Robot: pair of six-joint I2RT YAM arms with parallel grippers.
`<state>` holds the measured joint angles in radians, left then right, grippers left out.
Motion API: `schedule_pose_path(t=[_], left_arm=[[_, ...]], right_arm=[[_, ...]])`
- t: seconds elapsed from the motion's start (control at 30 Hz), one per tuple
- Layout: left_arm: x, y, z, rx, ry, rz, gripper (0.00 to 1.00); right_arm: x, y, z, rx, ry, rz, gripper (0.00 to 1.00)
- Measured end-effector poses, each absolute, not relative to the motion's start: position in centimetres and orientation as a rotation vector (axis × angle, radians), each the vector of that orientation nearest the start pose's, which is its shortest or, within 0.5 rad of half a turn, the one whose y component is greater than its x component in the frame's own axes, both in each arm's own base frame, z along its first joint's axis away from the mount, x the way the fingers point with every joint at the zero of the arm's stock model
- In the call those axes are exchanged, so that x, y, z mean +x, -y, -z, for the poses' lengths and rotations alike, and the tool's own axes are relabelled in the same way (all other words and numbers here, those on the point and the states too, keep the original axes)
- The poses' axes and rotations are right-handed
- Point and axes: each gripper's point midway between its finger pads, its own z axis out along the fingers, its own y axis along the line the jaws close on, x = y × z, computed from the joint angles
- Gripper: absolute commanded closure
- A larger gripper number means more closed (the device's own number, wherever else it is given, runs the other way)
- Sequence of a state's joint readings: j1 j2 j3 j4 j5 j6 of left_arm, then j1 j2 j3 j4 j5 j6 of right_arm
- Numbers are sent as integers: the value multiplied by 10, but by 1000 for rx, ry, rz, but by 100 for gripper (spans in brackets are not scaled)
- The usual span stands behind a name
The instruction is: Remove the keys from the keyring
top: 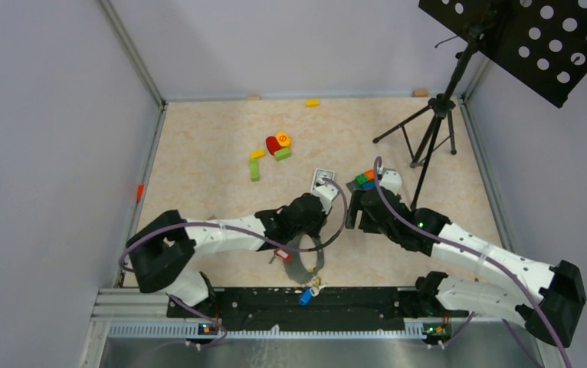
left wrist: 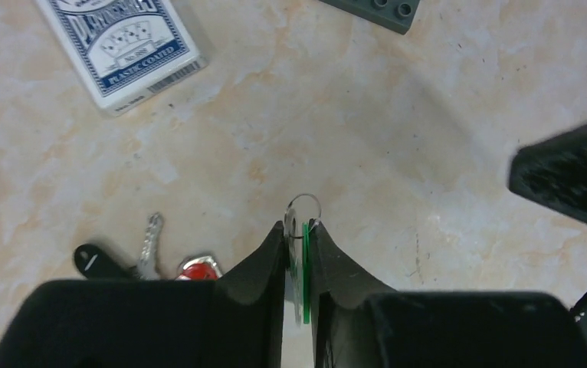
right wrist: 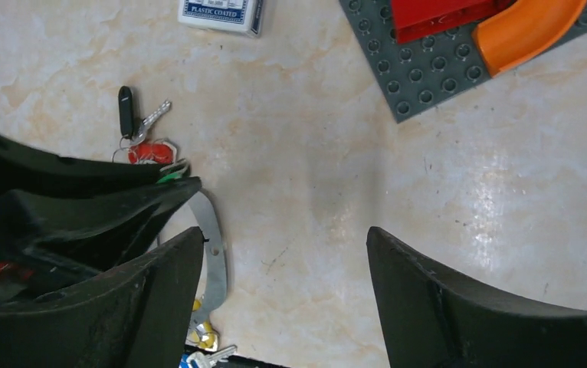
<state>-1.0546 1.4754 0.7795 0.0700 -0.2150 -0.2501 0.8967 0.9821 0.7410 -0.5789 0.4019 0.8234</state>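
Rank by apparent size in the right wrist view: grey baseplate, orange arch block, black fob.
Largest to smallest: grey baseplate, orange arch block, black fob. Baseplate and arch are cut off by the frame edge, yet the order holds.

Lying flat near the middle of the table (top: 198, 176): a blue-and-white playing-card box (left wrist: 118, 46). Sitting near it to the right: a grey studded baseplate (right wrist: 428, 84), carrying a red block (right wrist: 436, 15) and an orange arch (right wrist: 528, 31). Clustering farther back: red, orange, green and yellow toy blocks (top: 273, 144). Standing toward the far right corner: a black tripod (top: 431, 138), holding up a perforated panel (top: 536, 38). Lying by the far edge: one yellow brick (top: 312, 102).
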Motion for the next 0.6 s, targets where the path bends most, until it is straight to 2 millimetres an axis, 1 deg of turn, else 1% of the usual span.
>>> schedule_pose_path(t=[0.1,0.17,0.23,0.3,0.43,0.57,0.6], left_arm=[[226,349,-73,754,-2125,532,44],[228,352,-68,742,-2143,552,28],[230,350,-66,720,-2157,563,14],[235,350,-68,686,-2161,577,3],[247,339,-76,598,-2172,584,2],[263,317,-90,498,-2197,583,2],[267,309,-92,470,-2222,577,2]], right_arm=[[199,-180,-139,128,-2323,-387,16],[198,-176,-146,144,-2300,-405,10],[196,-172,-154,159,-2269,-429,9],[195,-166,-156,165,-2256,-424,8],[196,-151,-147,180,-2284,-349,7],[195,-139,-127,163,-2373,-223,7],[195,-138,-124,156,-2393,-204,7]])
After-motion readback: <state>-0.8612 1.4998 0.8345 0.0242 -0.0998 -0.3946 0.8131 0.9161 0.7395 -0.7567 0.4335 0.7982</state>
